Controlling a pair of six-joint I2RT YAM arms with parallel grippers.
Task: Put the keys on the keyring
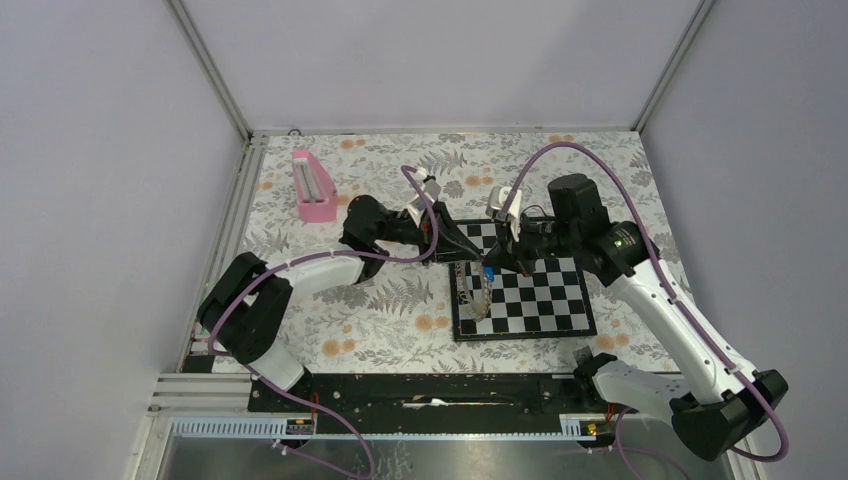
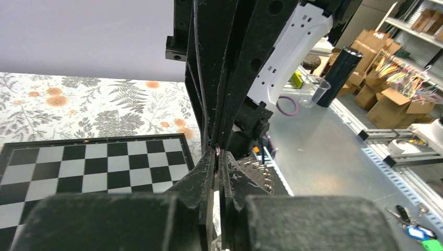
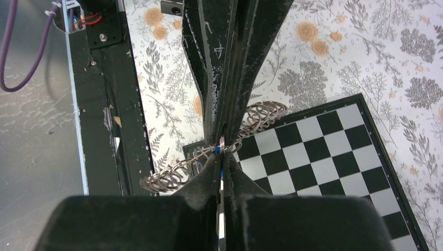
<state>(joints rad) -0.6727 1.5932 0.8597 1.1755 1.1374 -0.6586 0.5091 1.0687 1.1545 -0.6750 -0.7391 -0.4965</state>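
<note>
Blue key (image 1: pixel 490 271) mostly hidden, pinched by right gripper (image 3: pixel 221 157); left gripper (image 2: pixel 216 159) clamps keyring (image 3: pixel 167 179) mid-frame, contact point obscured.

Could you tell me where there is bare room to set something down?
Bare: floral cloth left of the chessboard; the board's right squares. Crowded: its far-left corner, where left gripper and right gripper meet at the keyring.

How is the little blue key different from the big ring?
The key is tiny with a blue head; the keyring is much bigger, grey and chain-like. The key is pinched in the right tool; the keyring hangs from the left tool. Both are held over the chessboard.
</note>
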